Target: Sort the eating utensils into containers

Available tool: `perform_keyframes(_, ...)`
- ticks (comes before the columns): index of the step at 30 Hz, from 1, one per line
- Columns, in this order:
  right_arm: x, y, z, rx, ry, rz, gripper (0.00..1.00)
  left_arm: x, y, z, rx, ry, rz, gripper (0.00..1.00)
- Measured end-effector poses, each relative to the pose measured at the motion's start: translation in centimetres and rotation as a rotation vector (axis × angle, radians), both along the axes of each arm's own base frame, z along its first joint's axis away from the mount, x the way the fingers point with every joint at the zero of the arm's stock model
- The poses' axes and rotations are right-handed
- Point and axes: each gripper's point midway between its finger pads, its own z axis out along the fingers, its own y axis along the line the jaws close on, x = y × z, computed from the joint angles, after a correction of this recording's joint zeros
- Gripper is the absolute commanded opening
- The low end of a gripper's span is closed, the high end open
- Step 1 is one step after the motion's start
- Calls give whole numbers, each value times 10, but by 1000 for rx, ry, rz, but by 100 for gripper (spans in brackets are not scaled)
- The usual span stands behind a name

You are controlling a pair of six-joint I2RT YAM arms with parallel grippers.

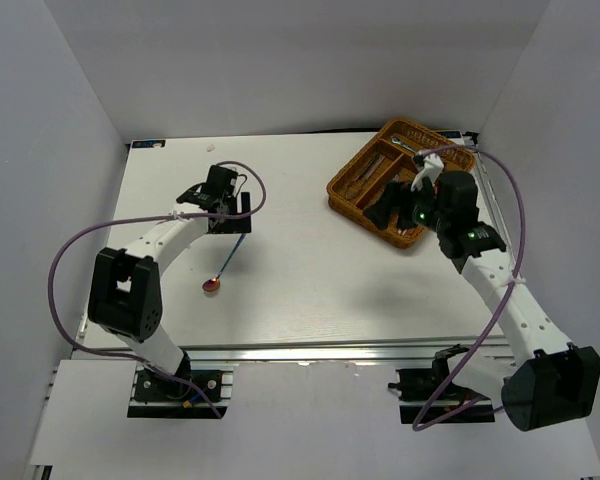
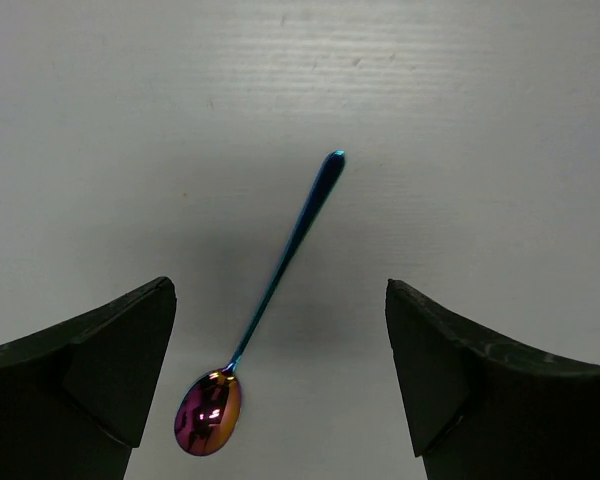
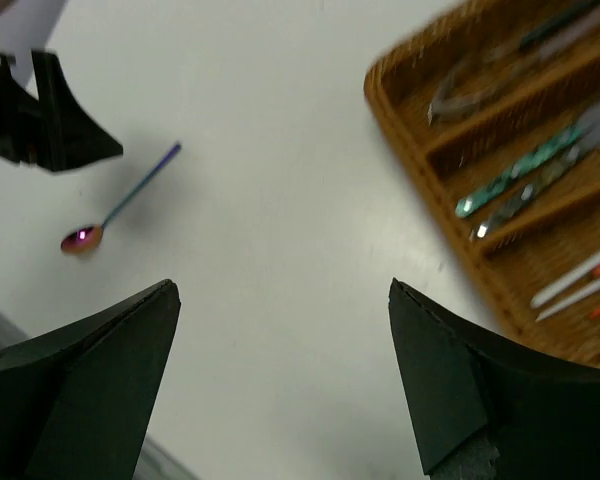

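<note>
Looking at the counter (image 1: 310, 290), most of the job seems done. Teal pieces (image 3: 510, 180) and chopsticks (image 3: 580, 285) lie in the rows of the brown tray (image 1: 360, 156) at the far right corner. One shiny blue-purple spoon (image 2: 280, 265) is left out. It lies flat nearer the left edge, with its bowl toward the near edge. The left claw (image 2: 280, 330) hangs right over the handle with its fingers wide apart, holding nothing. The right claw (image 3: 283, 300) is open too, with nothing in it, up by the tray. The right arm (image 1: 500, 280) reaches over the tray's near side and may block the way in.
</note>
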Motion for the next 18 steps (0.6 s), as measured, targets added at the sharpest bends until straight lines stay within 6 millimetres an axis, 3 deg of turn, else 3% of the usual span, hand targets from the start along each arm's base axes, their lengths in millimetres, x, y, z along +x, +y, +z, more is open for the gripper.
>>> perform_keyframes(2,-19,-1,-28,-3,91,7,89,-7,10,-22,1,85,3,92)
perform_keyframes(4,-36,-4,-39,-7,134,10,89,-18,14,-39,-5,150,-4,87)
perform_keyframes(10,-59,-1,-12,35,55,51,89,-41,20,-72,-55,270,-12,81)
perform_keyframes(16,-66,7,-10,54,65,89,89,-71,30,-99,-48,372,18,79)
perform_keyframes(18,-67,9,-9,60,67,98,89,-74,34,-101,-30,379,29,72)
